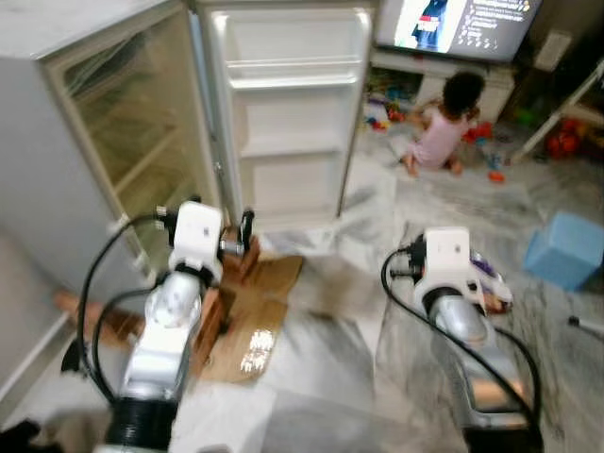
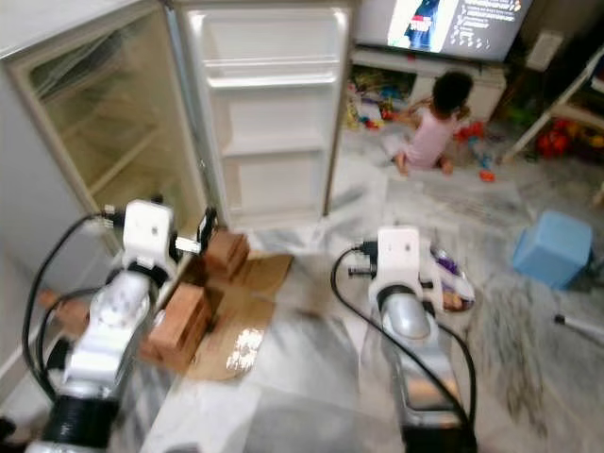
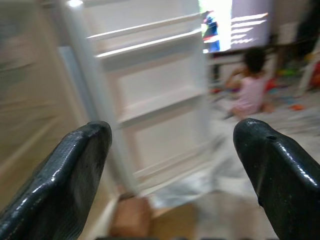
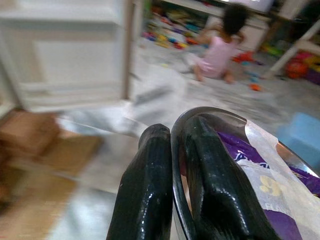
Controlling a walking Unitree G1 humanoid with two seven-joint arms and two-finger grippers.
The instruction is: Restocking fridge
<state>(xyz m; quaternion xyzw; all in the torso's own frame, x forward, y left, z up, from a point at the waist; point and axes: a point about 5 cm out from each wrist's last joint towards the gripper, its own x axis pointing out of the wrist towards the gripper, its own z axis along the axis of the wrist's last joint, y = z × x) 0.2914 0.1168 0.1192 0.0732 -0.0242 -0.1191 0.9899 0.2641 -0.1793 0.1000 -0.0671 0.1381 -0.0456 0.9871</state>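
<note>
2 silver arms are seen in the left eye view, raised before an open fridge (image 1: 123,142) whose door (image 1: 288,104) is swung wide toward the camera. The shelves inside the fridge and in the door are bare. The left gripper (image 1: 247,229) is held near the fridge's lower front corner, above reddish-brown bricks and a flattened sheet of cardboard (image 1: 255,316) on the marble floor. A bowl (image 1: 491,283) with a purple packet in it is carried at the right arm, well apart from the fridge. A person in pink (image 1: 439,123) is seated on the floor among toys below a lit screen (image 1: 462,24), and a blue box (image 1: 566,247) stands at the right.

In the right eye view the same scene is given, slightly shifted.

In the left wrist view, the 2 fingers (image 3: 70,175) are spread wide with nothing between them, and are pointed at the door shelves.

In the right wrist view, the right gripper (image 4: 172,175) is clenched on the thin rim of the bowl, 1 finger outside and 1 inside. The purple packet (image 4: 260,185) lies inside, its long axis running away from the fingers, its far end out of frame. The picture is blurred.
</note>
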